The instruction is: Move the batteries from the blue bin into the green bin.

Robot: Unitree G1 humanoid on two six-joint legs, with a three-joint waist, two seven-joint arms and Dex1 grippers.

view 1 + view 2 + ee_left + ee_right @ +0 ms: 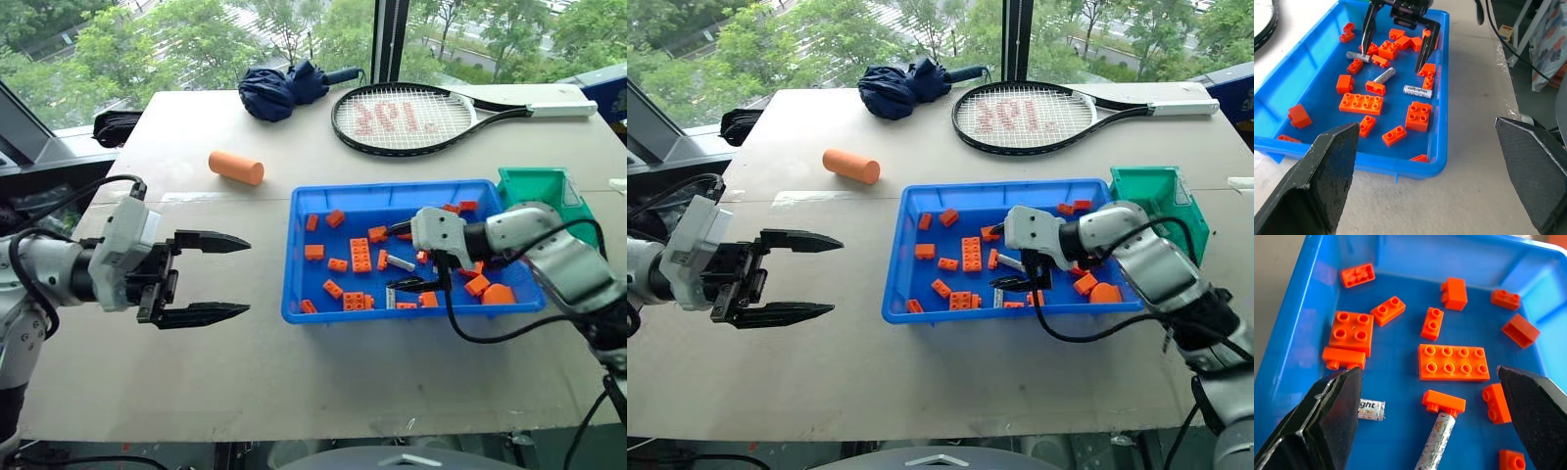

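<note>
The blue bin (345, 314) sits right of centre on the table and holds many orange bricks and a few slim silver batteries (1418, 90). One battery (400, 262) lies between the fingertips of my right gripper (404, 258), which is open and lowered into the bin, holding nothing. In the right wrist view a battery (1437, 440) rests against a small brick, and another battery (1371, 410) lies beside one finger (1327, 426). My left gripper (211, 279) hovers open and empty over bare table, left of the bin. The green bin (534, 186) stands at the blue bin's far right corner.
An orange cylinder (236, 167) lies on the table behind my left gripper. A tennis racket (402, 118) and a folded navy umbrella (284, 90) rest along the far edge. A black object (116, 125) sits at the far left corner.
</note>
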